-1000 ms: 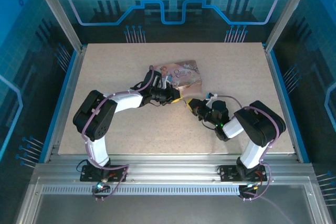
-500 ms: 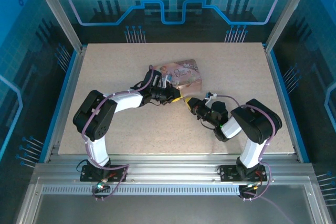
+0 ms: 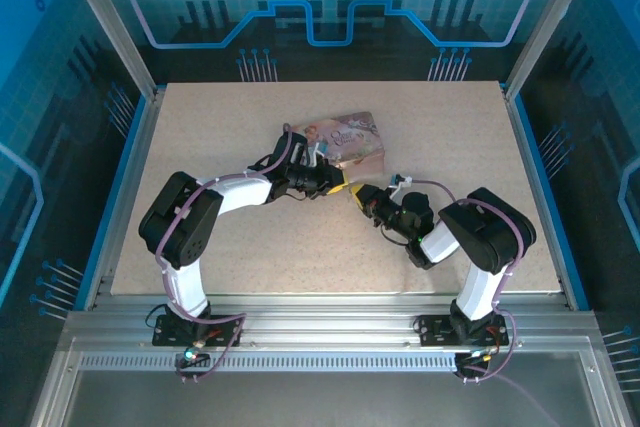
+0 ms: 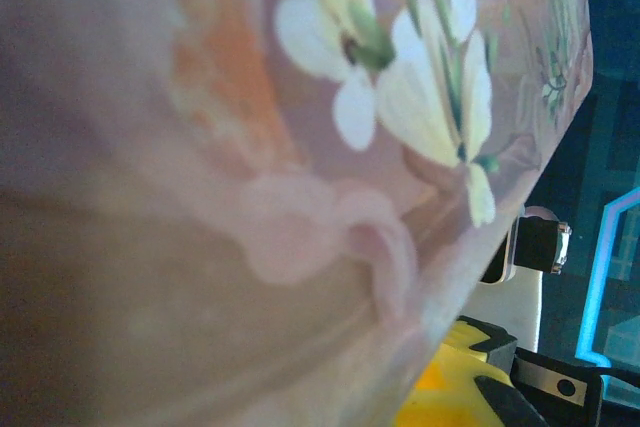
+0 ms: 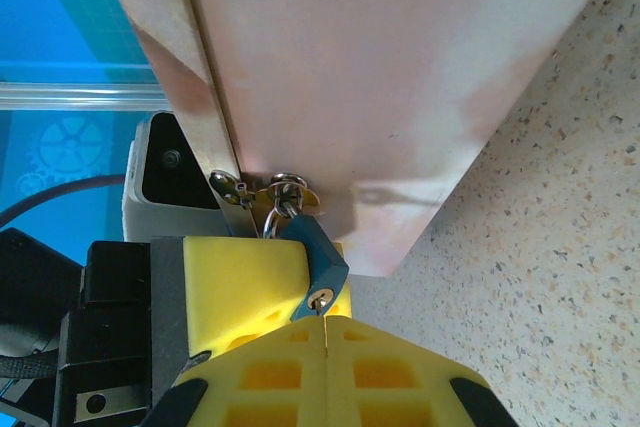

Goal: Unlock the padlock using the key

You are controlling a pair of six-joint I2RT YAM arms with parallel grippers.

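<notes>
The left jaws point(image 3: 338, 186) reach in low over the table point(image 3: 450, 127) and press close against the near edge of the pink box point(image 3: 352, 142). Its flower-printed face point(image 4: 250, 147) lies right in front of them, blurred by nearness. The box is closed, so what it holds cannot be seen. The left jaws are clamped nearly shut: one yellow pad point(image 5: 235, 282) of theirs sits just below the box's corner, and the padlock leans against it. The padlock point(image 5: 318, 259), small and blue, hangs by its shackle from a metal hasp point(image 5: 285, 187) on the box's lower edge, between the two sets of jaws. Its keyhole end points down at the right jaws. The right jaws point(image 5: 325, 339) are closed, their yellow pads meeting in a thin seam directly under the keyhole and touching the padlock's bottom. Whether the key is pinched in that seam cannot be told. The box wall rises just above and beyond the right jaws, and bare speckled table lies open to their right.
</notes>
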